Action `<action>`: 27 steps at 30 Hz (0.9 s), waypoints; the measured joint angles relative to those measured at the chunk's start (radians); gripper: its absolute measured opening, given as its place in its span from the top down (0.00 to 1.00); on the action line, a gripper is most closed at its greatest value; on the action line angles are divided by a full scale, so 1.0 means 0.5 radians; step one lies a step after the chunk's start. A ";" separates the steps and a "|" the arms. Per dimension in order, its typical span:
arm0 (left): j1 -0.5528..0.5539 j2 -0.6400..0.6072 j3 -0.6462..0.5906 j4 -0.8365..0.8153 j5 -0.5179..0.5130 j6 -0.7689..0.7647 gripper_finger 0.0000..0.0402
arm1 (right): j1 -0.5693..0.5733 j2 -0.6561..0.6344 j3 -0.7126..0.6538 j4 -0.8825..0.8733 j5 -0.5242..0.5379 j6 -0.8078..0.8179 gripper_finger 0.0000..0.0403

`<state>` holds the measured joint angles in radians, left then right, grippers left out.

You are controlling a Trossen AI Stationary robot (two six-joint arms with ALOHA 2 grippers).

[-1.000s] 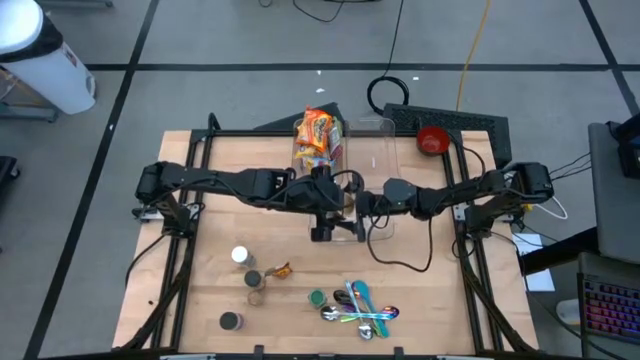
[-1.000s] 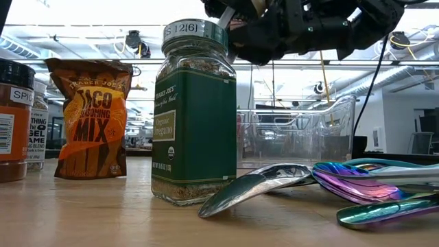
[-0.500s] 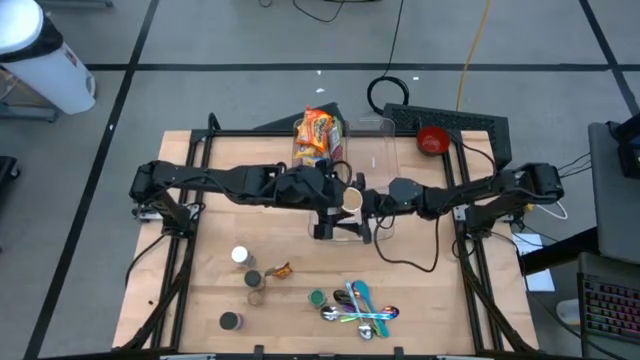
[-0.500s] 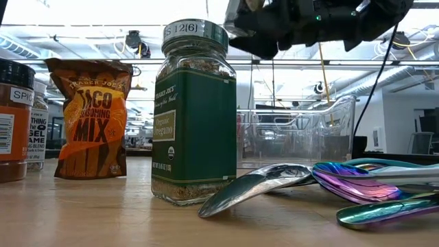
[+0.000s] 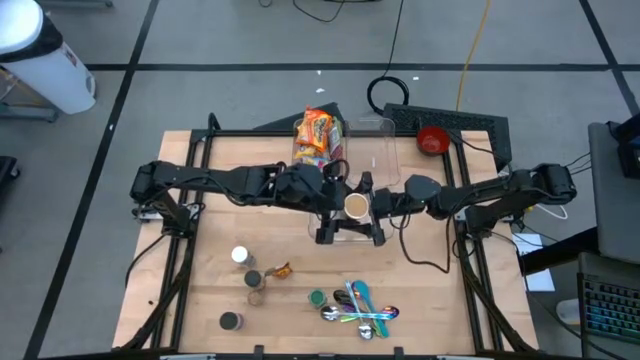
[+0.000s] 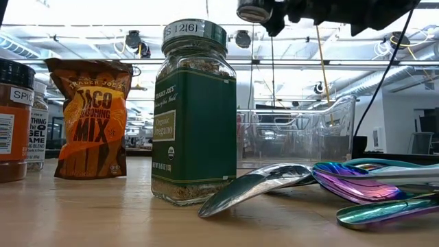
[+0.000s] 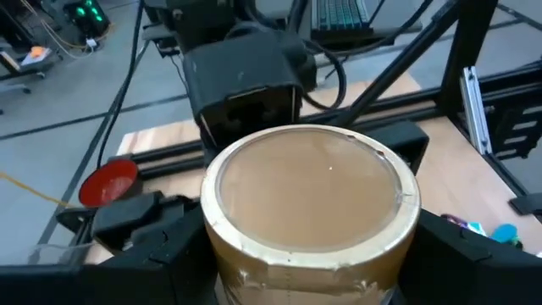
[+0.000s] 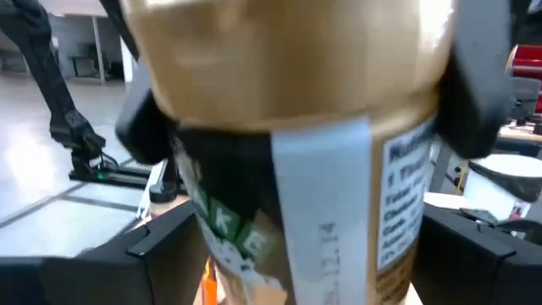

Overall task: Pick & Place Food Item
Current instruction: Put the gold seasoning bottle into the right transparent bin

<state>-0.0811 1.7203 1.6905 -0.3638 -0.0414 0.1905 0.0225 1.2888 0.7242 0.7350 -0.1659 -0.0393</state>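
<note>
A gold can [image 5: 355, 205] with a flat tan end and a paper label is held upright in the air over the middle of the table. It also shows in the left wrist view [image 7: 309, 195], the right wrist view [image 8: 288, 127] and, from below, the low view [image 6: 254, 10]. My left gripper [image 5: 345, 205] comes from the left and is shut on it. My right gripper [image 5: 366, 206] faces it from the right, open. Its fingers [image 8: 127, 254] stand on either side of the can's lower body. My left gripper pinches the can's round side wall [image 7: 212, 241] between its two fingers, one on each side. The fingers come level from the table's left; in the right wrist view they sit on the can's upper half [image 8: 140, 127]. The can is upright and clear of the table. My right gripper's fingers lie close along the can's lower sides; I cannot tell whether they touch it.
A clear plastic bin [image 5: 372, 140] stands under and behind the grippers, with an orange snack bag [image 5: 318, 135] beside it and a red bowl [image 5: 432, 140] at the far right. Near the front are spice jars [image 5: 240, 256], an oregano jar [image 6: 194, 110], a taco mix packet [image 6: 89, 116] and spoons [image 5: 360, 310].
Both grippers have gone up, almost out of the top of the low view. My left gripper has tipped up and brought the can into sight from above, its tan end up. My right arm has drawn back toward the table's right edge.
</note>
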 joint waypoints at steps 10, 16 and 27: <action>0.000 0.002 -0.005 -0.007 0.026 -0.035 0.31 | 0.025 -0.007 0.001 -0.072 0.015 -0.088 0.34; 0.008 -0.019 -0.008 -0.020 0.062 -0.102 0.29 | 0.023 -0.110 0.005 -0.359 0.098 -0.073 0.34; 0.128 -0.275 -0.508 0.382 0.283 -0.124 0.22 | 0.023 -0.509 -0.037 -1.133 0.547 -0.058 0.34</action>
<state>-0.0172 1.5827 1.4363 -0.1728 0.0999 0.1284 0.0342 1.0345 0.7057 0.1685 0.1077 -0.0682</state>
